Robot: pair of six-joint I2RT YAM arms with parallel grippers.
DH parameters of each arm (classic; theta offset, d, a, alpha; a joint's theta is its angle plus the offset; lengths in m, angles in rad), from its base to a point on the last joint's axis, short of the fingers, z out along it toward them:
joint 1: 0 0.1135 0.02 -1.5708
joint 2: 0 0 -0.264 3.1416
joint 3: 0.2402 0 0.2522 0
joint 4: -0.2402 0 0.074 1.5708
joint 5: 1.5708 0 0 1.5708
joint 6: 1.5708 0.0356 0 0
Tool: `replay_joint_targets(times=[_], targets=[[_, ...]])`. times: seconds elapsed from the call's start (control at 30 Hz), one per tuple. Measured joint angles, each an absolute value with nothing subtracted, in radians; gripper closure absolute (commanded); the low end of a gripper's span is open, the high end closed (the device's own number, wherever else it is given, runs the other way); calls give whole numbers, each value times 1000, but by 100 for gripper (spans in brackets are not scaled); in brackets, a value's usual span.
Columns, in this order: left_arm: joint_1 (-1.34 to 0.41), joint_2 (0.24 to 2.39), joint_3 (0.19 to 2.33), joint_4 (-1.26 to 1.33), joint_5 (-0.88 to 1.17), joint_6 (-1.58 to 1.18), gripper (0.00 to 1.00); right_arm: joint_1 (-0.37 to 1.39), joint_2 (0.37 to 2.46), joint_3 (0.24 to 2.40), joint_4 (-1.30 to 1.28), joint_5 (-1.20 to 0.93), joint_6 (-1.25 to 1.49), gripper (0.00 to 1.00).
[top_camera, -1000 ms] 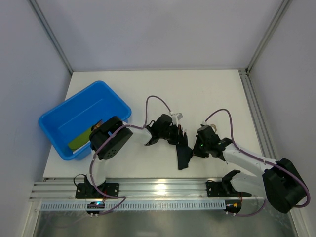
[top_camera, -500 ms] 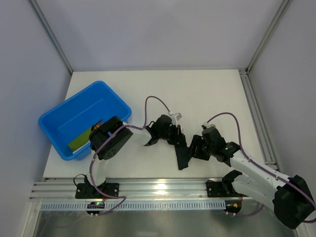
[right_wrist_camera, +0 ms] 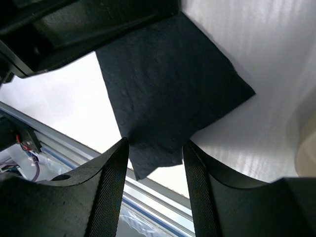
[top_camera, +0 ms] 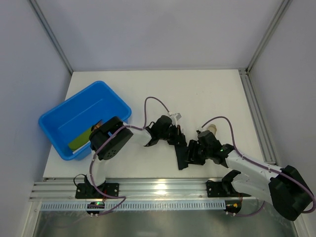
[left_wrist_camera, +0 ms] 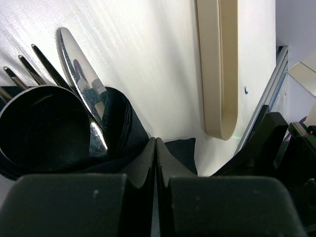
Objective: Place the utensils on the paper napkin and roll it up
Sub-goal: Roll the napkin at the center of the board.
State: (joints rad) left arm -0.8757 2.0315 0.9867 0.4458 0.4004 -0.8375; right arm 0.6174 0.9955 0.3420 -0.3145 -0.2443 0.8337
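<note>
The matte black paper napkin (right_wrist_camera: 168,84) lies partly rolled around shiny silver utensils (left_wrist_camera: 79,74), their tips protruding.

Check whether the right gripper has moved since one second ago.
Yes. In the top view the right gripper has come closer to the near rail and slightly left, toward the paper napkin.

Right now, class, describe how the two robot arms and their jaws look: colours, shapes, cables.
The left arm and right arm share rounded black joint housings, white links, and a thin purple cable looping alongside each. The jaws are black; the right ones have finely ribbed inner faces.
</note>
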Motion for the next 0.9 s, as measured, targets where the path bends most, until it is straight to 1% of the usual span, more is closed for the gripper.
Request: replay_joint_targets(times=[0.23,0.37,0.4,0.47,0.5,0.6,0.63,0.7,0.9], targets=[[-887,2032,986,450,373,-842,100,641,1050,331,-202,-258,879,50],[-889,2030,979,461,363,-850,100,643,1049,311,-171,-253,902,61],[-889,2030,977,462,361,-854,100,643,1048,305,-164,-252,909,67],[-889,2028,975,463,358,-857,100,643,1047,296,-158,-242,920,71],[-889,2028,974,464,358,-857,100,643,1047,294,-156,-239,925,79],[-891,2028,974,464,353,-857,100,645,1052,290,-153,-224,938,84],[-892,2028,974,464,352,-857,100,645,1054,290,-152,-221,940,90],[-892,2027,974,464,348,-857,100,646,1055,290,-148,-219,944,96],[-893,2016,974,449,339,-835,100,647,1053,269,-96,-224,946,97]])
